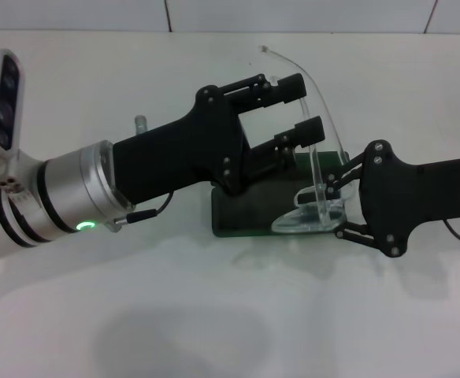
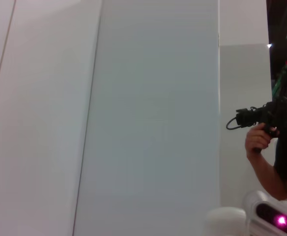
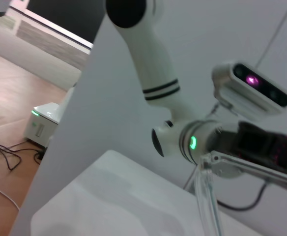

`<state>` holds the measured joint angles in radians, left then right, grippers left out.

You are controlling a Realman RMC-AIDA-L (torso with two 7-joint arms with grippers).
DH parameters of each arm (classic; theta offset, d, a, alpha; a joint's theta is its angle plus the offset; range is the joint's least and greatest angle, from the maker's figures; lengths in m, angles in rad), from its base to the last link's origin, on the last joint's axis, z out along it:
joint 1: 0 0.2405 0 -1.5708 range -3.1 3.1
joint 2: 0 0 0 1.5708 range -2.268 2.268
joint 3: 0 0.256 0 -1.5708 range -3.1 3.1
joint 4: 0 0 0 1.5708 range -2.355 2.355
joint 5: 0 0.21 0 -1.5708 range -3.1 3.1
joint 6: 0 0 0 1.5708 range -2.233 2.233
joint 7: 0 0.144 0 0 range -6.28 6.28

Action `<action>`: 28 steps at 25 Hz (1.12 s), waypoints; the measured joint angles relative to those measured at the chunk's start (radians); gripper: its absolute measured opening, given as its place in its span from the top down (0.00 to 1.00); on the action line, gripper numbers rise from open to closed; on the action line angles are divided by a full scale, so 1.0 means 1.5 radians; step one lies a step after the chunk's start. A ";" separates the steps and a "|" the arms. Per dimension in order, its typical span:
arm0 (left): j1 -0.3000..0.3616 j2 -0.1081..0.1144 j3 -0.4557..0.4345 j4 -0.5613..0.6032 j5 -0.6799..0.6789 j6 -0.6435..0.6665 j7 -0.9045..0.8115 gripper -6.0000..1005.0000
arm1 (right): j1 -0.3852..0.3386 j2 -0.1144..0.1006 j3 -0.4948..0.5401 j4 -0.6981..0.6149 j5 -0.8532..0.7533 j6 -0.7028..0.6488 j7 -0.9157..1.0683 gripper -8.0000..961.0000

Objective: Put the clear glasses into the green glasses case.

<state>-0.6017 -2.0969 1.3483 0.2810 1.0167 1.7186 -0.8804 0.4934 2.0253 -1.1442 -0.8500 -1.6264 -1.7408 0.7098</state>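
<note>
Head view: left gripper (image 1: 299, 105) fingers apart above green glasses case (image 1: 246, 214); right gripper (image 1: 334, 206) clamped on clear glasses (image 1: 313, 213), lenses over the case's right end, both arms sticking up | left wrist: wall, person (image 2: 276, 147) | right wrist: clear glasses arm (image 3: 207, 196), left arm (image 3: 153, 73).

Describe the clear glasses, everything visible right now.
The clear glasses are colourless transparent plastic. The front lies low over the right end of the green glasses case; both long thin curved arms rise up and back, unfolded. The right gripper pinches the frame's right end. The left gripper hovers open just above.
</note>
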 joint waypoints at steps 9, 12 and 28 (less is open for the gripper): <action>-0.001 0.001 0.035 0.000 0.002 -0.014 0.000 0.47 | 0.001 0.000 -0.015 -0.003 0.017 0.003 -0.022 0.87; -0.001 0.001 0.044 0.000 0.002 -0.016 -0.002 0.47 | 0.001 -0.001 -0.015 -0.004 0.028 -0.001 -0.035 0.87; 0.009 -0.001 0.062 0.004 -0.032 0.003 -0.007 0.47 | -0.018 -0.003 -0.015 -0.007 0.031 -0.020 -0.050 0.87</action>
<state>-0.5883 -2.0981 1.4420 0.2872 0.9689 1.7226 -0.8911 0.4671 2.0206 -1.1672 -0.8600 -1.5792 -1.7713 0.6350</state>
